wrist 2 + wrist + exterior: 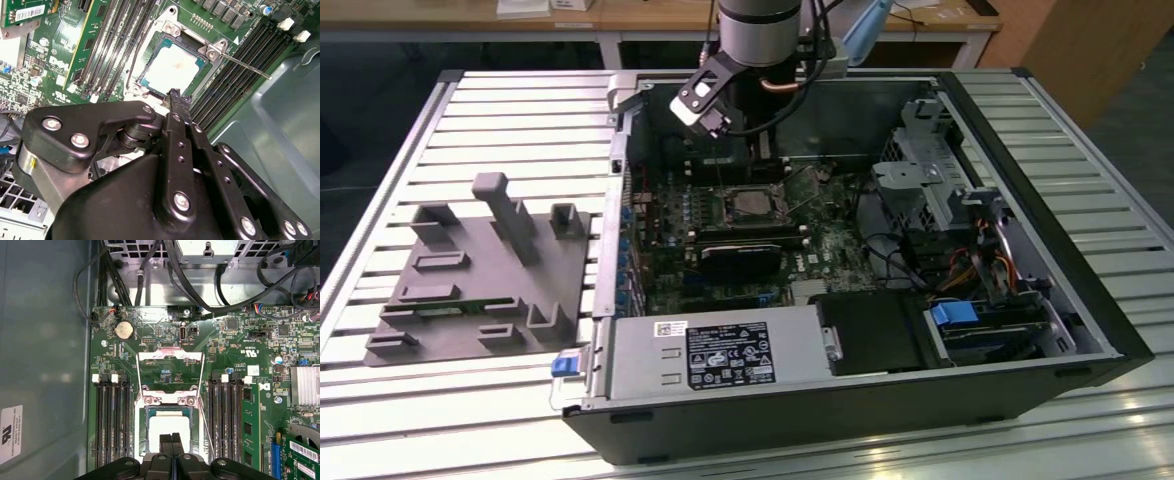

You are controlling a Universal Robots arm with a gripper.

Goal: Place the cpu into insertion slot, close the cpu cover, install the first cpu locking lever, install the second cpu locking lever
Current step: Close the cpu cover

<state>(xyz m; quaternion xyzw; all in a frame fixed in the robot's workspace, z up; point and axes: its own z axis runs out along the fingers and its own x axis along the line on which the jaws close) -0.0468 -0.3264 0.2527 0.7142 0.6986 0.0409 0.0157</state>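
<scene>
1. Black two-fingered gripper (171,441): in both wrist views we see its fingers pressed together with nothing between them. The tips (175,96) sit over one edge of the chip. We cannot tell whether they touch it.
2. Small flat square cpu with a dull silver-grey top (167,426): it lies seated flat in the socket, also visible in the second wrist view (172,70) and in the exterior view (751,205).
3. Square dark insertion slot with a thin metal rim (142,432): it is occupied by the chip and sits between two banks of long black memory slots (112,425).
4. Thin silvery square cpu cover with a large central window (170,356): it is swung open, away from the slot, and we see green board through its window.
5. Thin steel locking lever (245,65): it is released and juts out slantwise beside the socket, across the memory slots.
6. Green motherboard (230,350): it carries a round silver coin battery (123,330) beyond the open cover.
7. Black open computer tower (854,420): it lies on its side on a slatted aluminium table (507,110).
8. Grey moulded fixture block (480,270): it rests on the table at the exterior view's left, just beside the tower.
</scene>
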